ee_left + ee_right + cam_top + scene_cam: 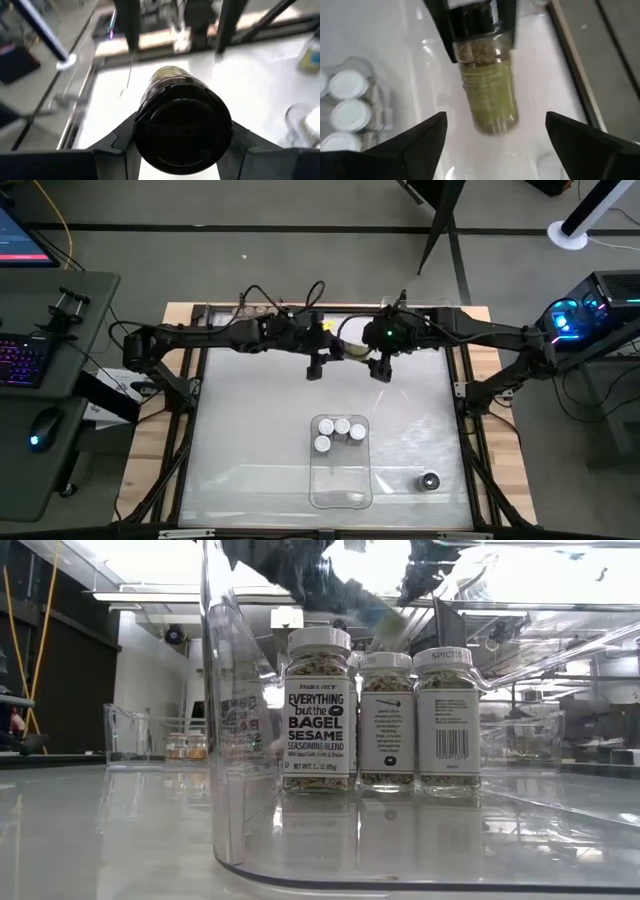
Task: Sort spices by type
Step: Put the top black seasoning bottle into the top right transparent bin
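Up over the far tabletop [250,400] the left claw [177,145] pinches a black-capped jar [487,95] by its lid while the right claw [495,140] gapes empty around it, a handover, apparently, and four white-capped jars [338,432] sit grouped in the clear tray [340,490].

Clear tray [340,490] on the table [250,410] — keyboard [20,362] and mouse [40,425] on a separate desk.

held jar's label [489,95] blurred, third white-capped jar [340,142] cut by edge, far jars [186,746] too small
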